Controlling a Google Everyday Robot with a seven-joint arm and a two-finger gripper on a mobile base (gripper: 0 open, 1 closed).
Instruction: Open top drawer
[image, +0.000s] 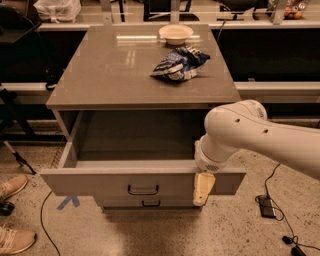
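Note:
The top drawer of the grey-taupe cabinet stands pulled far out. Its deep plain grey interior is exposed and holds nothing I can see. Its small black bar handle sits at the centre of the front. My white arm reaches in from the right. My gripper hangs over the drawer's front edge, to the right of the handle, with its cream tip lying against the front panel. A narrower drawer with a like black handle shows just below.
On the cabinet top lie a crumpled blue-and-white chip bag and a pale bowl. A person's shoes are on the floor at the left. Cables and a power brick lie at the right. A blue tape cross marks the floor.

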